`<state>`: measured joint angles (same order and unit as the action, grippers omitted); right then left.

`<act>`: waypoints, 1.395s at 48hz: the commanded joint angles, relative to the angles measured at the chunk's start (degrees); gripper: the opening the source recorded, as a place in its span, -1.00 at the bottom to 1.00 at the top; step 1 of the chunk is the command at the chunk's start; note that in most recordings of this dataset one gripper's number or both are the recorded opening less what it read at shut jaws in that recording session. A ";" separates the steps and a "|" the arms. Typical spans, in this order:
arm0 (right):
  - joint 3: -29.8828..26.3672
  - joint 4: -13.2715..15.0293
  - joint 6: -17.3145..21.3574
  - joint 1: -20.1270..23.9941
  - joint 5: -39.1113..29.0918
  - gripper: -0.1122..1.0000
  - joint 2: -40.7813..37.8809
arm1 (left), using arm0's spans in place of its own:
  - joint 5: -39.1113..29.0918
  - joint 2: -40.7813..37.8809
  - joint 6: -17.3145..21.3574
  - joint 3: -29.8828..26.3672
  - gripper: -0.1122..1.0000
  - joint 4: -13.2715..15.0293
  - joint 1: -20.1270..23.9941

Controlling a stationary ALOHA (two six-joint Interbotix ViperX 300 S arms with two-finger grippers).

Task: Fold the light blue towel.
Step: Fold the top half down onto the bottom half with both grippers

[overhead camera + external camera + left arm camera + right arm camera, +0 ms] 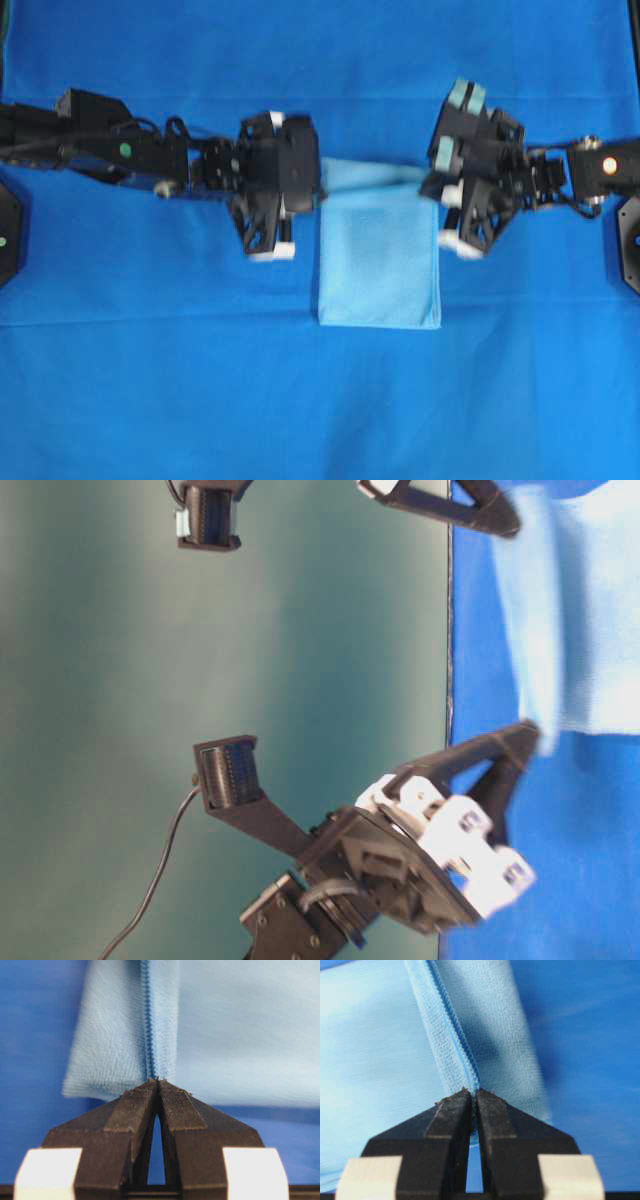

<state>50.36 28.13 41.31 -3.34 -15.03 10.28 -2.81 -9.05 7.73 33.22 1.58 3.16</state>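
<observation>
**Towel pinched at both corners**

The light blue towel (380, 265) lies mid-frame overhead on the royal-blue tabletop (150, 400), its upper edge lifted. My left tool (158, 1082) and right tool (474, 1092) each clamp its hem.

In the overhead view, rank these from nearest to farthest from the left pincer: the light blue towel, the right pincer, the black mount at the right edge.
1. light blue towel: centre, its corner clamped in the left pincer.
2. right pincer: right of centre, across the towel's raised edge.
3. black mount: far right edge.
</observation>
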 commanded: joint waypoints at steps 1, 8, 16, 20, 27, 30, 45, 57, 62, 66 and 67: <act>-0.26 -1.41 1.05 3.34 0.00 -0.72 0.79 | -0.18 1.14 -0.53 -0.79 -0.78 0.00 -3.16; -0.53 -2.37 3.69 8.79 0.00 -0.72 0.18 | -0.26 0.88 -2.55 -0.88 -0.78 0.00 -6.68; -1.23 -2.37 6.77 13.27 0.00 -0.72 -1.05 | -0.18 0.44 -5.54 -1.05 -0.78 0.00 -9.49; -1.41 -2.37 7.21 14.41 0.00 -0.72 -1.93 | 0.18 0.26 -6.15 -1.14 -0.78 0.00 -10.28; -1.49 -2.37 7.47 14.77 0.00 -0.72 -3.25 | 1.41 -0.79 -6.33 -1.93 -0.78 0.00 -10.99; -1.49 -2.37 7.47 14.85 0.18 -0.72 -3.87 | 2.11 -1.41 -6.33 -2.46 -0.78 0.00 -11.34; -1.67 -2.46 7.47 16.26 2.81 -0.72 -5.45 | 2.81 -2.55 -6.33 -3.43 -0.78 0.00 -12.92; -2.20 -2.46 7.47 16.26 5.10 -0.70 -6.94 | 2.81 -2.55 -6.24 -3.34 -0.77 0.00 -13.01; -2.81 -2.46 7.47 16.44 5.19 -0.41 -7.29 | 2.81 -2.55 -6.15 -3.43 -0.60 0.00 -12.92; -3.08 -2.37 7.38 16.70 5.01 0.06 -7.29 | 2.81 -2.55 -6.15 -3.52 -0.30 0.00 -12.92; -3.08 -2.37 7.38 16.88 4.92 0.16 -7.21 | 2.81 -2.55 -6.15 -3.52 -0.22 0.00 -12.92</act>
<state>48.34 25.84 48.69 12.92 -10.28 2.37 -0.35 -12.39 1.49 30.76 1.58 -9.58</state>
